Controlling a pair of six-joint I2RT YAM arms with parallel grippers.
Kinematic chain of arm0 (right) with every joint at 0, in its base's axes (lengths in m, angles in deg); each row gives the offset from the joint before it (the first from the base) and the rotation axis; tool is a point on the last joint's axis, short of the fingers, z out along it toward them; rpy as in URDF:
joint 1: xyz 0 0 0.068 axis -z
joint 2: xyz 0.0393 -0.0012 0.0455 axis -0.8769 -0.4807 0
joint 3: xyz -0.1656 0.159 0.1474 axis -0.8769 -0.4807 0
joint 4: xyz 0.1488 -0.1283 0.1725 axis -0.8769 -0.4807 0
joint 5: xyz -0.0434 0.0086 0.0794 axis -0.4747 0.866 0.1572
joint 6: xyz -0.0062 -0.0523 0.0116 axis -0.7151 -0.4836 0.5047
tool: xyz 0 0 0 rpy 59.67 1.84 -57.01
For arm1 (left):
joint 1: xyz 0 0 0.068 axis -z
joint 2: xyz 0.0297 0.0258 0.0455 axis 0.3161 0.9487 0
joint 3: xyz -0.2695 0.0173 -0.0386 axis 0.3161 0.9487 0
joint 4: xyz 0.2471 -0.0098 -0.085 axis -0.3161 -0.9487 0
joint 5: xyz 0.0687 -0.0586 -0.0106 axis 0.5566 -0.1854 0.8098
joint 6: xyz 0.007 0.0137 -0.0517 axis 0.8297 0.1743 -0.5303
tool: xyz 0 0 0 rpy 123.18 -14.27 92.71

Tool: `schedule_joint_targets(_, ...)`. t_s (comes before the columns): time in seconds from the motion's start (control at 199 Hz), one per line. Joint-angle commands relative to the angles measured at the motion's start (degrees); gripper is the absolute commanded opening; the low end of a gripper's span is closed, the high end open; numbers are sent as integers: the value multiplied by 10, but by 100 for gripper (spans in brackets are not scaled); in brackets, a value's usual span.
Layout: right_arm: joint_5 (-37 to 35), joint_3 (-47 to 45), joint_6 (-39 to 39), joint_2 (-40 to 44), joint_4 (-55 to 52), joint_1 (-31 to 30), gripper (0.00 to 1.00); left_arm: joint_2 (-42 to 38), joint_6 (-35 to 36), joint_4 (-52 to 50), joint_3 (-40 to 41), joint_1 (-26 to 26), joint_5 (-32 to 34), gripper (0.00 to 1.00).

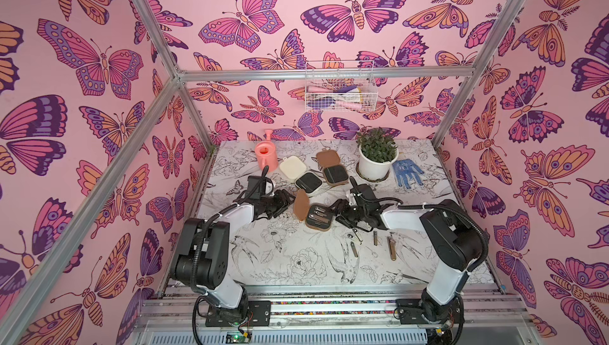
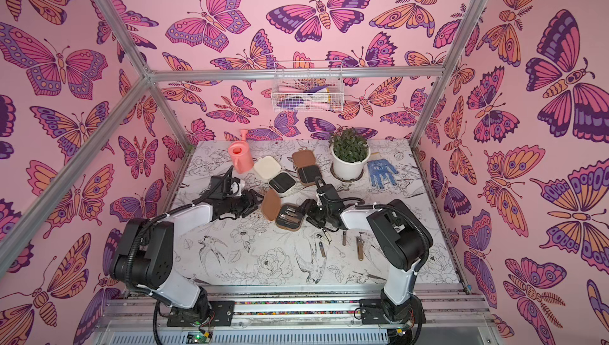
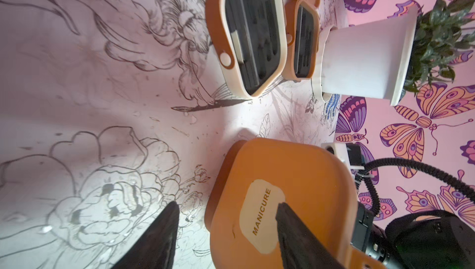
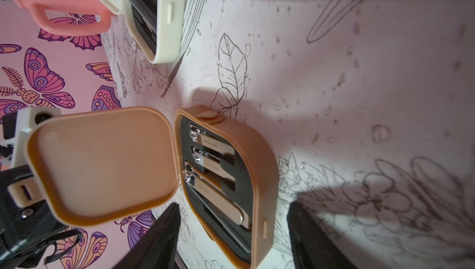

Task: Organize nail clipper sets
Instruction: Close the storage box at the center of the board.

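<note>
Where the brown case (image 1: 318, 217) sits: middle of the table (image 1: 280, 261), lying open.
Lid (image 1: 301, 205): standing up, on the side of the left claw (image 3: 226, 203).
Left claw: loose, holding nothing, nearest the lid.
Right claw (image 4: 232, 204): spread around the case's end, not squeezing.

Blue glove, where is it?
In a top view, the blue glove lies at the back of the table, on the right arm's side, beside the white plant pot.
</note>
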Motion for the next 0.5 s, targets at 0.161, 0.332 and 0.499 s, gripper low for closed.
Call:
schedule_joint_targets(0.161,-9,-19,34,-15,55,1,67,-18,0,5,-12,53,0,63)
schedule_joint_targets(0.332,-27,-52,45,9,90,2,68,-12,-2,6,-18,85,13,63)
schedule_joint_targets(0.499,-76,-71,20,68,41,3,70,15,4,-3,-31,106,25,63)
